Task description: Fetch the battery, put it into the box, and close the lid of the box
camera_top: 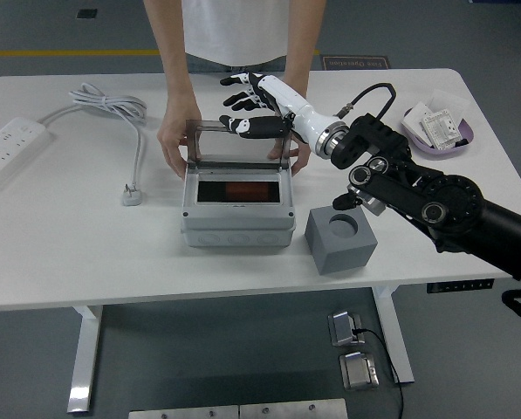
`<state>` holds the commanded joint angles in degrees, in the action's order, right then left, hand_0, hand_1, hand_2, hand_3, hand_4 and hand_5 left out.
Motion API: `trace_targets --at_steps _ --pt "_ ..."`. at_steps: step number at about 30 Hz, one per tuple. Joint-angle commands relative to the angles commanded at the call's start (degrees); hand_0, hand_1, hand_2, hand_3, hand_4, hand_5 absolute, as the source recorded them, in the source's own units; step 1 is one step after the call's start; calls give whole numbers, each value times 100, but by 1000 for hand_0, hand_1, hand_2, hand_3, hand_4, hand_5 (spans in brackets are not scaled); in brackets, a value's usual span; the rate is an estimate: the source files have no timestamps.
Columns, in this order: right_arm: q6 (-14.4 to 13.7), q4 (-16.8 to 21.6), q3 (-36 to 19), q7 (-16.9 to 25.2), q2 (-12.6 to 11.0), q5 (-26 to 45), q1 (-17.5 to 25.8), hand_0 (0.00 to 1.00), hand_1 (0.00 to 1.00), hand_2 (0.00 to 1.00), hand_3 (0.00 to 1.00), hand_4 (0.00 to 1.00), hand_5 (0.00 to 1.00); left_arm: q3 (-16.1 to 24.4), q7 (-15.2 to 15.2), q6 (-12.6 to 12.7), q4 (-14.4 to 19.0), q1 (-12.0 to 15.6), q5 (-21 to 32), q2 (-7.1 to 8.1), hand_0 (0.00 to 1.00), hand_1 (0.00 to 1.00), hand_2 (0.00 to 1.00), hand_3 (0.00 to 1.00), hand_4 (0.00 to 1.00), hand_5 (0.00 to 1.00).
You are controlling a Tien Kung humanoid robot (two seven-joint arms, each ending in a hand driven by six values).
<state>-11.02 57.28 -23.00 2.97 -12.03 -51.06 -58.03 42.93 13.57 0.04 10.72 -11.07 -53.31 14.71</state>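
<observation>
A grey box (237, 216) stands mid-table with its clear lid (236, 144) raised upright at the back. A dark battery with a red label (240, 189) lies inside the box. My right hand (250, 105) is white and black, with fingers spread and empty. It hovers above the lid's top edge, near the person's left forearm. A person at the far side holds the box's back corners with both hands (173, 140). My left arm is out of view.
A grey block with a round hole (340, 237) stands right of the box. A white power strip (7, 144) and coiled cable (112, 109) lie at the left. A purple dish with small items (438, 127) sits at the back right.
</observation>
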Motion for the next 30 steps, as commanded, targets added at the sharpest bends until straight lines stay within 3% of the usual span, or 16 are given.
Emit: trace_targets --at_steps 6,12,21,30 --pt "-19 -561 279 127 220 251 -182 787 712 706 815 712 198 24 7 -18 0 -55 -79 -4 639 699 606 611 602 170" --pt "-36 -643 469 231 288 350 -101 794 717 710 811 716 215 87 20 -26 -3 -78 -168 -13 639 698 606 611 600 167" --pt "-51 -436 634 250 190 242 28 792 719 712 806 719 228 77 7 -32 -10 -97 -165 -29 639 699 605 610 596 165" --pt "-101 146 655 56 -140 -72 97 787 720 714 806 728 242 -22 -30 -11 -15 -81 -51 -4 639 700 604 609 593 161"
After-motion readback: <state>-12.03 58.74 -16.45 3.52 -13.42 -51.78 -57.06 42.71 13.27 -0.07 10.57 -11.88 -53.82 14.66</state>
